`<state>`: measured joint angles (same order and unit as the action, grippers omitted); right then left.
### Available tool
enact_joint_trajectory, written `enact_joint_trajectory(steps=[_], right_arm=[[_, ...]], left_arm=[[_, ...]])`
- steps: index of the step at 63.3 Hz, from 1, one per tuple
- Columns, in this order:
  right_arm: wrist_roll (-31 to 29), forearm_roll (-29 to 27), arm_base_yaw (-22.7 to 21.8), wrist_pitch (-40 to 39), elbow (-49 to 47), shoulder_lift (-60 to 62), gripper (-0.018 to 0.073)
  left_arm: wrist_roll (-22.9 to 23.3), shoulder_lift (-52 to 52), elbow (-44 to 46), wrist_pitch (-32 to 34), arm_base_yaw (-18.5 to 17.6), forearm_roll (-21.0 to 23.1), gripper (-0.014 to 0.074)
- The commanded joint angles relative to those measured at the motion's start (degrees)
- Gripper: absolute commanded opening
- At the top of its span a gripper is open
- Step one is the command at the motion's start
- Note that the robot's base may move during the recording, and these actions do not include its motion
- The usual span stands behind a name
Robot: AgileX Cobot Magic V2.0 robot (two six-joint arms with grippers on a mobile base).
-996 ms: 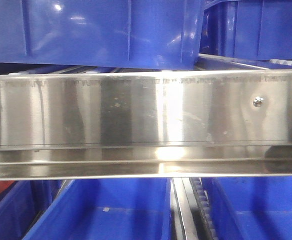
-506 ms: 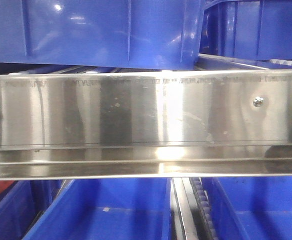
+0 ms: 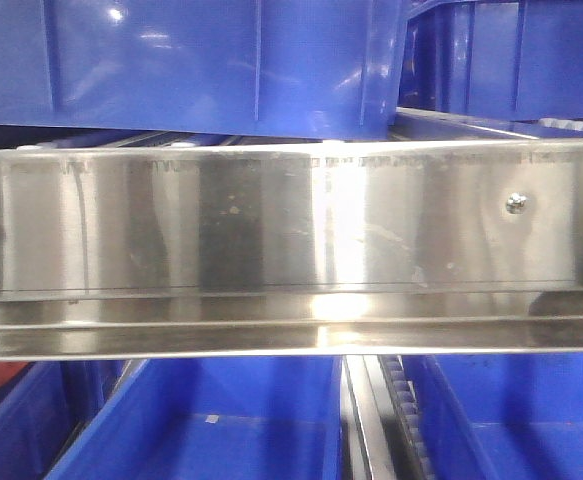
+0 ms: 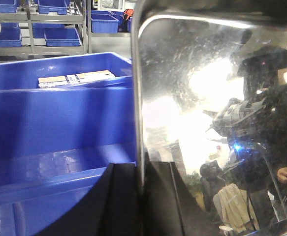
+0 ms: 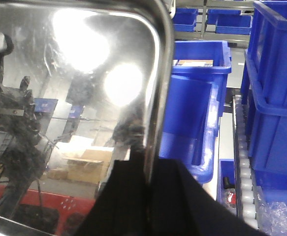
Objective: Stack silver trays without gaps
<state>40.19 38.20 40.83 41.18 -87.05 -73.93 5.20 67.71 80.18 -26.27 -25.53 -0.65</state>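
Left fingers: My left fingers [image 4: 131, 177] are black. They are pinched tight on the rim of the left silver tray [image 4: 207, 98], one finger on each side of it.
Right fingers: My right fingers [image 5: 148, 189] are black too. They are pinched tight on the rim of the right silver tray [image 5: 69, 113], at the bottom of the picture.
Left silver tray: It is up close and fills the right half of my left wrist view. Its rim runs up from my fingers and bends at a round corner. Its flat part shines like a mirror, with bright lights and dark shapes in it.
Right silver tray: It fills the left half of my right wrist view. Its rim goes up from my fingers to a round corner. It is shiny too, with two bright spots.
One tray or two: I cannot tell.
By my left fingers: A big blue bin [image 4: 59, 123] sits just beside the tray. A flat box [image 4: 77, 78] lies in the bin behind it. Far shelves [image 4: 40, 46] hold more blue bins.
By my right fingers: A tall blue bin [image 5: 197, 98] is near the rim. Stacked blue bins [image 5: 276, 98] stand farther right, past a roller track [image 5: 239, 142].
Front view: A long steel rail [image 3: 291, 230] with a screw [image 3: 516, 203] runs across. There are upper blue bins [image 3: 191, 60] above it and lower blue bins [image 3: 231, 420] below it.
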Motion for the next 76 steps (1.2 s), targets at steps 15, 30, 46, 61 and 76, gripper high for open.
enact_joint_trajectory(steps=[15,30,46,61,76], right_arm=[[-0.8,-0.5,0.5,-6.5,-0.4,0.0,-0.0069],[-0.8,-0.5,0.5,-6.5,-0.4,0.0,-0.0069],[-0.8,-0.5,0.5,-6.7,-0.4,0.0,-0.0069],[-0.8,-0.5,0.5,-6.9,-0.4,0.0,-0.0069],[-0.8,-0.5,0.5,-6.9,-0.4,0.0,-0.0069]], left_arm=[[-0.1,-0.6,0.7,3.7,-0.8,2.9,-0.0018],[-0.1,-0.6,0.7,3.7,-0.8,2.9,-0.0018],[-0.1,-0.6,0.7,3.7,-0.8,2.9,-0.0018],[-0.1,-0.6,0.7,3.7,-0.8,2.9,-0.0018],[-0.1,-0.6,0.7,3.7,-0.8,2.9,-0.0018]])
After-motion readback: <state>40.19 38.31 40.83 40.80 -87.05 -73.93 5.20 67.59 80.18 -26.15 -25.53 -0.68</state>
